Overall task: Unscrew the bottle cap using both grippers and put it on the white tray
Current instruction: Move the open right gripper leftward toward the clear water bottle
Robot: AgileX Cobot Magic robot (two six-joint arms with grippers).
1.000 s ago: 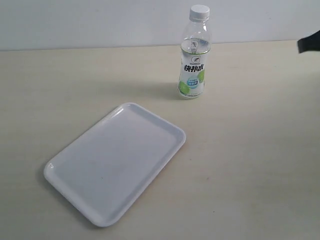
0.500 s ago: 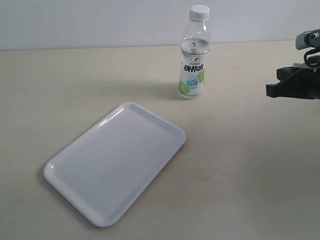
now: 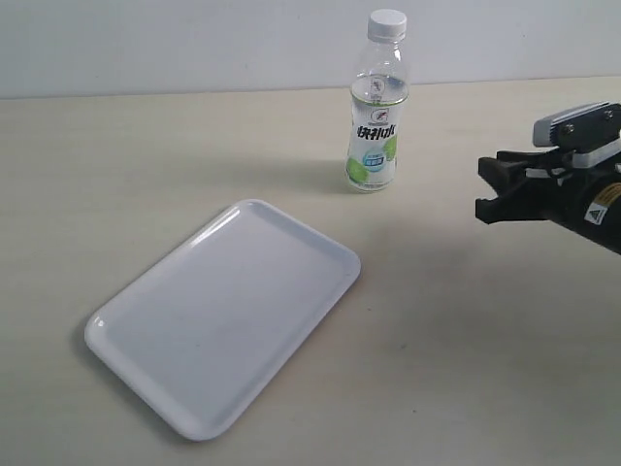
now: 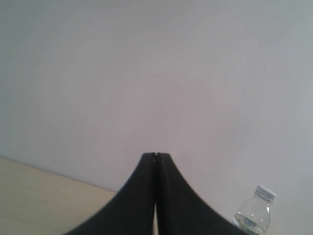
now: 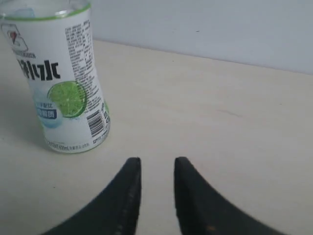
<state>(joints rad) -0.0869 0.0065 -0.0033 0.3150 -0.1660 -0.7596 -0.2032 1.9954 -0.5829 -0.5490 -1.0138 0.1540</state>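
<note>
Only the exterior view gives me the whole layout. The bottle stands upright near the far edge of the surface, right of its middle, with the bottle cap on its neck. The white tray lies askew toward the near left corner, well apart from the bottle. The left hand is outside that view. Its own wrist view shows it pointing at the wall, with just the bottle's shoulder and cap at one corner of the picture. The right wrist view looks low across the surface and gives me the label close up, with a green lime and dark characters, but it cuts off the cap.

The surface is pale beige and matte, and the plain grey-white wall rises behind its far edge.

The right hand reaches in from the right edge, near the bottle but apart from it. Its jaws stand a little apart and hold nothing. The left hand's jaws are pressed together, tips touching, with nothing between them.
</note>
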